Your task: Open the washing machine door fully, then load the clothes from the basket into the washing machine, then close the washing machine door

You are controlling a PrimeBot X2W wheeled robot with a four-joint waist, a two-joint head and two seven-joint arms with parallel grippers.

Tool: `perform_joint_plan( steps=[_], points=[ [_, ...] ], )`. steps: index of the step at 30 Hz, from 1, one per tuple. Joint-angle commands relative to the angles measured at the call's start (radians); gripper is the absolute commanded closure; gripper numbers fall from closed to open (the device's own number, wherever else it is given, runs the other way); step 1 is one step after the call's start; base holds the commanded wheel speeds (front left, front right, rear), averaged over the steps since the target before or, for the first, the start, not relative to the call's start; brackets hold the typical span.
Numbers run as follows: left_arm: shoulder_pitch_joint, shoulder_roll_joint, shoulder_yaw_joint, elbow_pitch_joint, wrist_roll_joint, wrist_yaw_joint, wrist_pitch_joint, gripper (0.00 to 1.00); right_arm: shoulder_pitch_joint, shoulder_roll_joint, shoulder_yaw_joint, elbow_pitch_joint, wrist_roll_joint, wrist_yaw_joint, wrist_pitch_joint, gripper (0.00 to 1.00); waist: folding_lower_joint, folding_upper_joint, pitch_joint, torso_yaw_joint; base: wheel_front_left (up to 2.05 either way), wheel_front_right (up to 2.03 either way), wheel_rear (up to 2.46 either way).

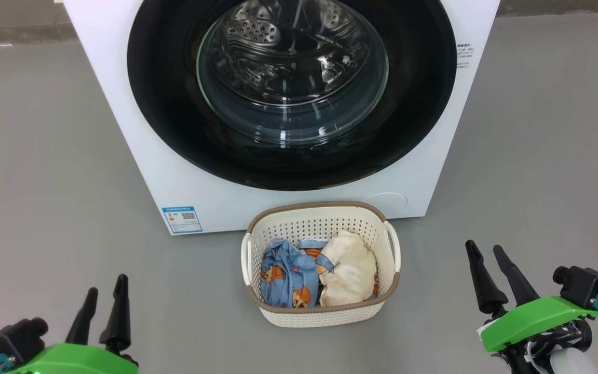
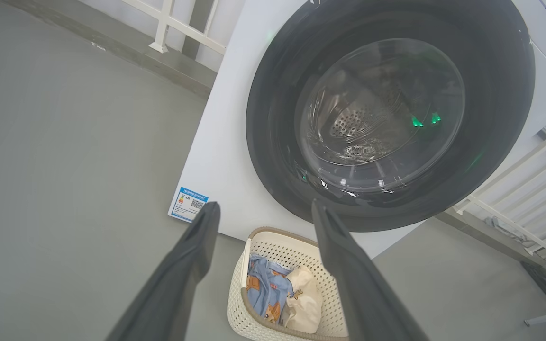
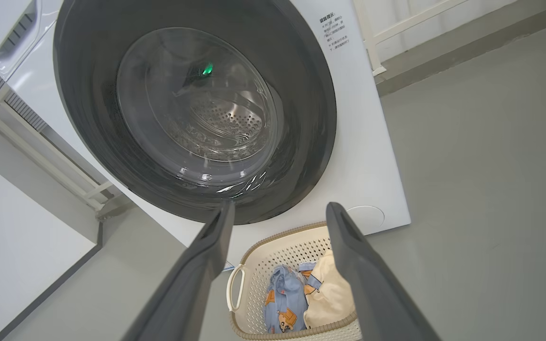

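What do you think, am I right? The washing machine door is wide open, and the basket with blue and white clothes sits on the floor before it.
Not quite: the head view shows the washing machine door shut, not wide open. The rest is right: the basket with blue and white clothes sits on the floor before it.

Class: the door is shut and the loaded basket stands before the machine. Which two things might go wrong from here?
1. The basket stands close under the washing machine door; a reach for the door might knock it.
2. The blue garment and cream garment lie pressed together, so lifting one might drag the other onto the floor.
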Motion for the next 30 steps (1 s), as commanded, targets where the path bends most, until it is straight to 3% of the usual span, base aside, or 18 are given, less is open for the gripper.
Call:
perform_joint_plan(
  steps=[1,30],
  points=[
    [-0.052,0.028,0.026,-0.031,0.025,-0.002,-0.014,0.0,-0.045,-0.013,0.021,-0.021,-0.032,0.001,-0.014,0.0,-0.0001,-0.0001,0.001,0.0,0.0,0.0,0.0],
    [-0.069,0.056,0.042,-0.046,0.344,-0.003,-0.099,0.0,-0.106,-0.049,0.068,-0.021,-0.376,0.002,-0.099,0.0,-0.0001,-0.0001,0.0,-0.01,0.0,0.0,0.0]
  ],
)
